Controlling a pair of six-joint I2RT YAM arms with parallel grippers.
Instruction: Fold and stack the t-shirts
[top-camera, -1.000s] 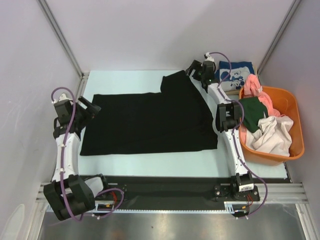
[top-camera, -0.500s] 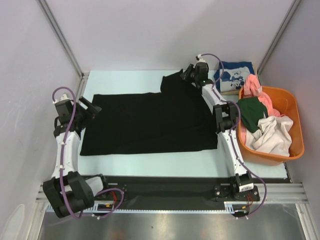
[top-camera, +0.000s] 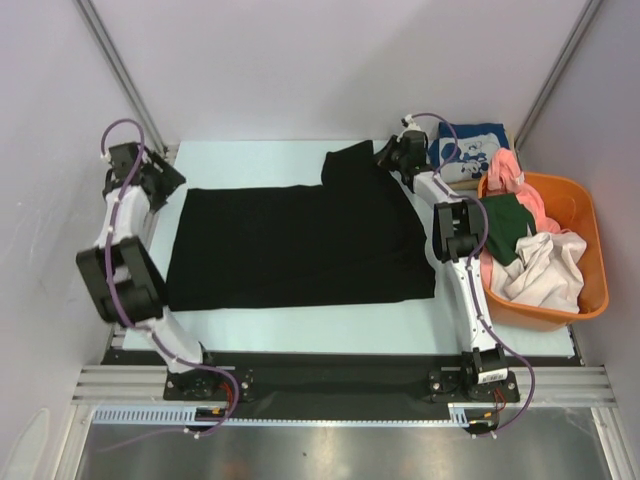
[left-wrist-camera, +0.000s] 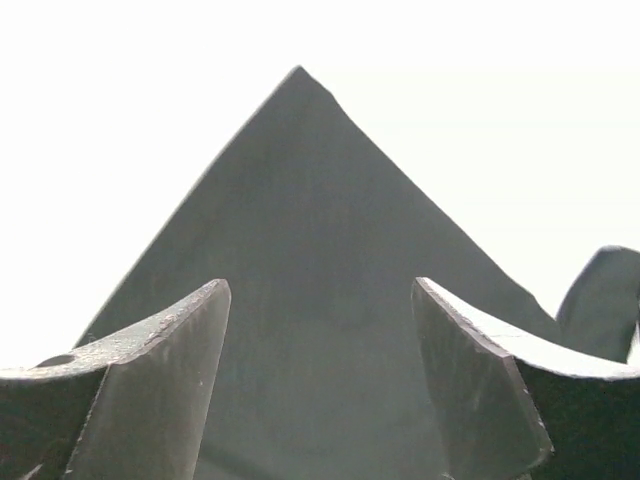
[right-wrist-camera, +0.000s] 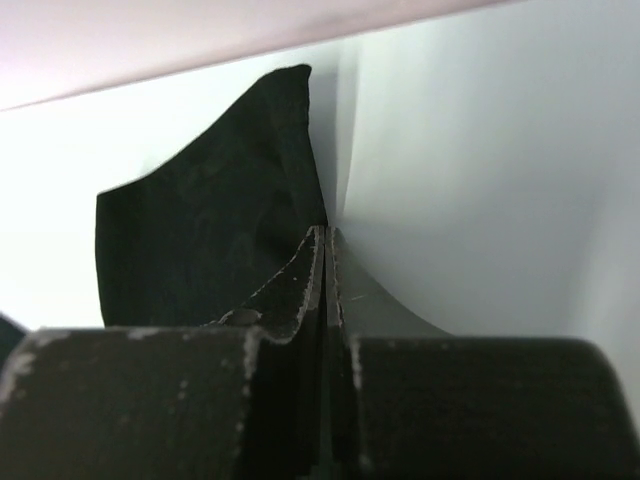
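Lying flat, the big black cloth t-shirt (top-camera: 290, 240) was not folded yet; right gripper (right-wrist-camera: 327, 232) pinched its sleeve, left gripper (left-wrist-camera: 318, 290) gaped wide; crumpled shirts (top-camera: 530, 265) waited.

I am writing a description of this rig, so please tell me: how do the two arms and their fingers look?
Both the left arm and the right arm have white links, black joint housings and a purple cable looping alongside. The fingers are dark, flat, wedge-shaped blades with scuffed edges.
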